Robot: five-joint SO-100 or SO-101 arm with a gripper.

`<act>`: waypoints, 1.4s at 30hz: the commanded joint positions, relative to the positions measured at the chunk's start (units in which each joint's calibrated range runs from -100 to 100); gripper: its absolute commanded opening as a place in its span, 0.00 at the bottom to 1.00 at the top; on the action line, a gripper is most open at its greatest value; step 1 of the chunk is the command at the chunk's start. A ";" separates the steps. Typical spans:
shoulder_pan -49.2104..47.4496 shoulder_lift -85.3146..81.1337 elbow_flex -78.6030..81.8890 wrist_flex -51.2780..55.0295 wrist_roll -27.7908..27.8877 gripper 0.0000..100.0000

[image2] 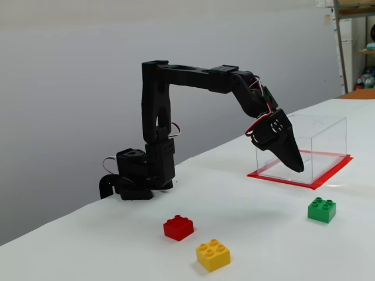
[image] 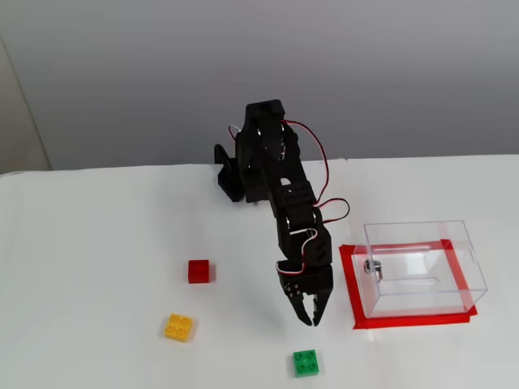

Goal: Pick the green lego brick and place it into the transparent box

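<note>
The green lego brick (image: 306, 362) (image2: 321, 210) sits on the white table near its front edge, studs up. The transparent box (image: 422, 233) (image2: 328, 137) stands to the right in a fixed view, inside a red tape outline, with a small metal fitting on its left wall. It looks empty. My black gripper (image: 308, 318) (image2: 299, 167) hangs in the air, pointing down, between the box and the green brick. It is above and a little behind the brick and does not touch it. Its jaws look shut and hold nothing.
A red brick (image: 198, 271) (image2: 179, 228) and a yellow four-stud brick (image: 178, 327) (image2: 213, 254) lie to the left of the arm. The arm's base (image: 231, 174) (image2: 137, 175) stands at the back of the table. Red tape (image: 413, 320) (image2: 328, 177) frames the box.
</note>
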 commanded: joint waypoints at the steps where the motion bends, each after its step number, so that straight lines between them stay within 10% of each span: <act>1: 0.78 1.81 -4.88 -0.54 -0.23 0.02; 23: -1.66 8.43 -7.78 -9.85 0.40 0.42; 42: -3.14 18.44 -14.56 -11.85 0.34 0.43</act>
